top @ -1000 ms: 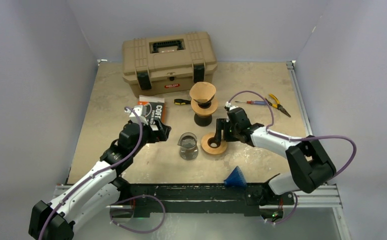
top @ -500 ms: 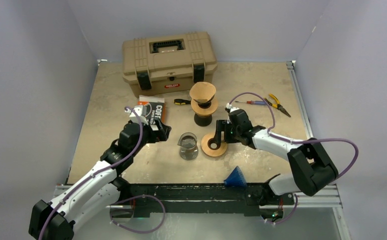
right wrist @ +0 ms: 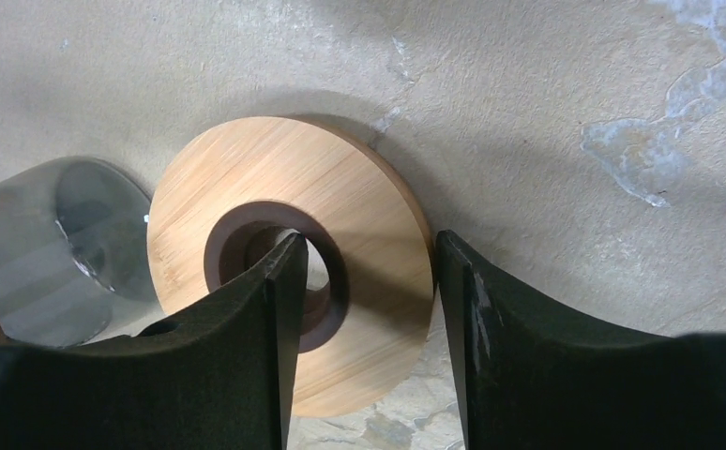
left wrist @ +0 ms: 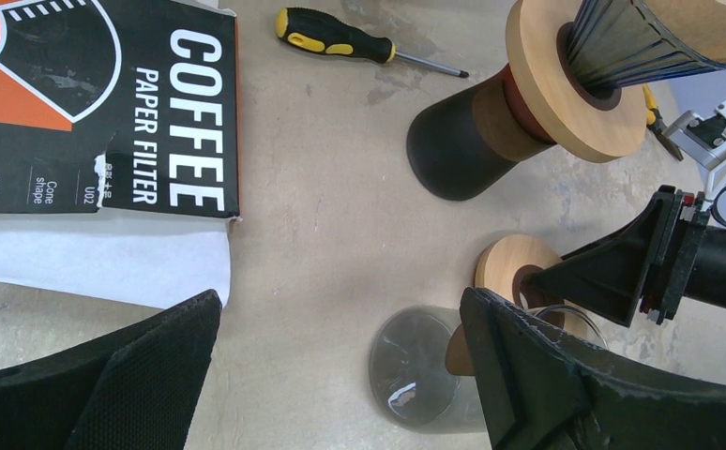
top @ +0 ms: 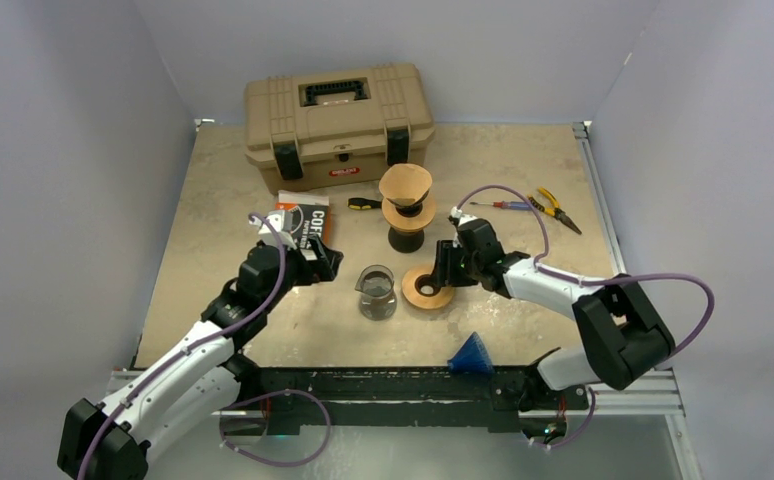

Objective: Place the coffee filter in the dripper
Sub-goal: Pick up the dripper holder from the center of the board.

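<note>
A tan paper coffee filter [top: 406, 182] sits in the ribbed cone dripper [top: 408, 213] on its black stand, seen also as the dripper [left wrist: 575, 84] at the upper right of the left wrist view. A separate wooden ring [right wrist: 369, 206] lies flat by the glass carafe [top: 375, 292]. My right gripper [right wrist: 369, 253] straddles the ring's band: one finger stands in the hole and the other is at the outer rim. A sliver of table shows beside the inner finger. My left gripper [left wrist: 339, 319] hangs wide open and empty to the left of the carafe [left wrist: 415, 375].
A coffee filter box [top: 301, 220] lies left of the dripper, with a screwdriver [top: 365, 203] beside it. The tan toolbox [top: 338, 122] stands at the back. Pliers [top: 556, 208] lie at the right. A blue cone [top: 471, 355] sits near the front edge.
My right gripper's jaws have narrowed around the wooden ring's band and edged slightly left. The left arm has not moved.
</note>
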Controlling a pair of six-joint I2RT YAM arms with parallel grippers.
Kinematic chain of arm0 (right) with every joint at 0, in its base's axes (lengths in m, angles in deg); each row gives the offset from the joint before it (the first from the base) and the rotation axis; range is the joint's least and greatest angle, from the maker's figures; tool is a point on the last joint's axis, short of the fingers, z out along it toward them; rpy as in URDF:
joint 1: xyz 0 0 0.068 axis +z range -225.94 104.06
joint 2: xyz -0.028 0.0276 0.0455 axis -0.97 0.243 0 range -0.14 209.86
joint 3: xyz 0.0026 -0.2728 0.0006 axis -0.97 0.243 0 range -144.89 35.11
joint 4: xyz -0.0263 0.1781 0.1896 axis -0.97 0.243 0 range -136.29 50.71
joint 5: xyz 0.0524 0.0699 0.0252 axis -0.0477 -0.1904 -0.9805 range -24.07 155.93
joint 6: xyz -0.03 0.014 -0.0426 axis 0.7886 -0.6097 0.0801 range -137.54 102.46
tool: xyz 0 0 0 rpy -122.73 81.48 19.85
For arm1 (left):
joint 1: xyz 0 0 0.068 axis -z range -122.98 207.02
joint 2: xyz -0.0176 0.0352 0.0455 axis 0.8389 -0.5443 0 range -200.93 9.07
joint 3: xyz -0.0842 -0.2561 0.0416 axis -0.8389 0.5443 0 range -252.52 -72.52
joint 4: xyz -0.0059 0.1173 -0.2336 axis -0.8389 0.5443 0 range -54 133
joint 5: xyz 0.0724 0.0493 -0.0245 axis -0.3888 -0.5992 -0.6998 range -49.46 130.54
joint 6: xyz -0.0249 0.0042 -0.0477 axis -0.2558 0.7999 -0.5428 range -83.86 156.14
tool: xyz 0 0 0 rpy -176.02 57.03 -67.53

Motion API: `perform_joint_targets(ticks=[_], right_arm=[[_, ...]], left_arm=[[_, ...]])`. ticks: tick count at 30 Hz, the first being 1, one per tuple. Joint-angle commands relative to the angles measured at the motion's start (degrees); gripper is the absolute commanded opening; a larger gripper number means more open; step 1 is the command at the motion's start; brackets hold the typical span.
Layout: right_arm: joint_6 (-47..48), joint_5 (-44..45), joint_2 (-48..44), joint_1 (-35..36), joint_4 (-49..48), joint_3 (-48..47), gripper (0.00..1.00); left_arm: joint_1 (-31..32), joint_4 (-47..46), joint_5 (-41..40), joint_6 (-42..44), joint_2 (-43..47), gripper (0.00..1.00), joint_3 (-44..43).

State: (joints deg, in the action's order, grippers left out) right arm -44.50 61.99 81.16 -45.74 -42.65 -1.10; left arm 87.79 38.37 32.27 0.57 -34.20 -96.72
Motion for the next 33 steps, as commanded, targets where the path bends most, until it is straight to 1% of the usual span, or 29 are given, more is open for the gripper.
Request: perform_joint_targets(ticks=[1,2,5,6,9,10,14,18,27,33], right_arm=[[1.01,0.01,0.58,-0.14,-0.24,0.36,0.55],[1.03,-0.35,0.50,-0.16,-0.37,0.47,0.54],[1.18,-0.96,0.18,-0.17,-0.59,0.43,0.42],[1.39,-0.97,0.07,-0.16,-0.50,0.31,0.37],[1.97,-0.76,-0.72,-0.16,0.23,-0.32,0.18],[2.12,-0.63,-1.29,-0.22,0.49,-0.60,0.14],[2.96,-0.17,-4.21,-0.17,1.36,-1.15,0.04],[3.86,1.10,-8.10,-0.14,3.06,-2.19,0.00],[4.96,3.19,-14.60,-0.14,7.55,-5.78,0.00],[6.21,2.78,-17.64,-0.15,9.05,-7.58,0.00]], left_arm=[[-0.36,-0.79,-0.35,-1.51,1.07,1.00,-2.69],[-0.38,-0.83,-0.22,-1.70,1.08,1.00,-2.80],[-0.42,-0.71,0.30,-1.94,0.93,1.00,-3.27],[-0.42,-0.64,0.42,-2.14,0.84,0.99,-3.47],[-0.36,-0.61,1.15,-2.52,0.35,1.00,-3.72],[-0.38,-0.62,1.55,-2.69,0.17,1.00,-3.86],[-0.36,-0.51,2.82,-3.39,-0.94,0.99,-4.49],[-0.35,-0.21,4.09,-4.08,-2.38,1.00,-5.69],[-0.43,1.27,6.55,-4.56,-4.75,0.99,-8.26],[-0.36,-0.25,8.66,-5.05,-4.86,0.99,-8.23]])
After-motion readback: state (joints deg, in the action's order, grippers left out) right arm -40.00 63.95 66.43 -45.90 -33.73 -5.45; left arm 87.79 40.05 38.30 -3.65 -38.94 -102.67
